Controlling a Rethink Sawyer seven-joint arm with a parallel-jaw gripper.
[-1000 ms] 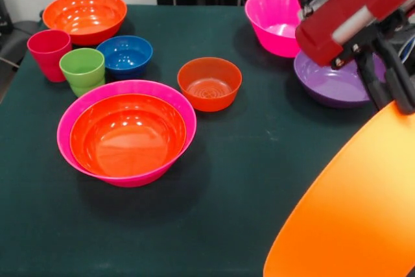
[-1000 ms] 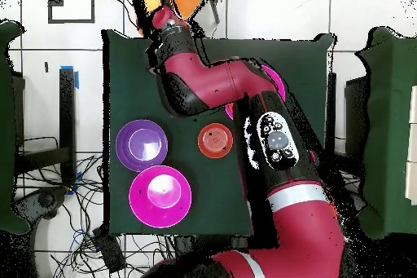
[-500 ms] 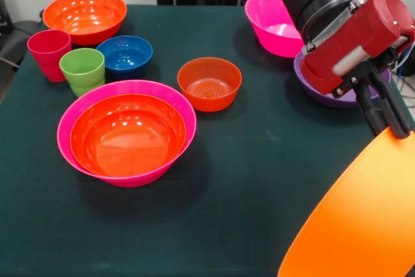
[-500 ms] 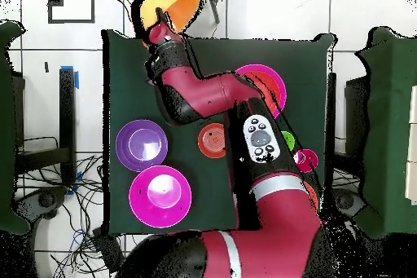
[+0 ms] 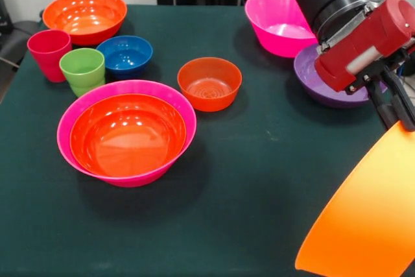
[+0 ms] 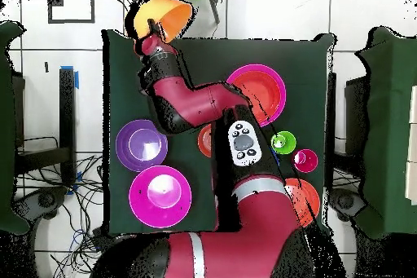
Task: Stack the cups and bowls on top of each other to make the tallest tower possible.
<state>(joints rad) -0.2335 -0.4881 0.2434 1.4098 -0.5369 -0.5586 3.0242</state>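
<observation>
My gripper (image 5: 397,116) is shut on the rim of the large light orange bowl (image 5: 369,218), which hangs tilted on edge at the table's near right. In the overhead view that bowl (image 6: 163,15) is past the table's far edge, with the gripper (image 6: 151,37) just below it. The tower (image 5: 126,135) is a red-orange bowl (image 6: 262,92) nested in a magenta bowl (image 6: 241,79). Beside it stand the green cup (image 5: 82,69) and the red-pink cup (image 5: 48,52), the blue bowl (image 5: 124,54) and the small orange-red bowl (image 5: 209,82).
A red-orange bowl (image 5: 84,13) sits at the back left. A second magenta bowl (image 5: 280,21) and the purple bowl (image 5: 329,87) sit at the back right, partly behind the arm (image 5: 350,14). The arm (image 6: 204,103) covers the blue bowl from overhead.
The arm has come down a little, carrying the light orange bowl with it. The other bowls and cups have not moved.
</observation>
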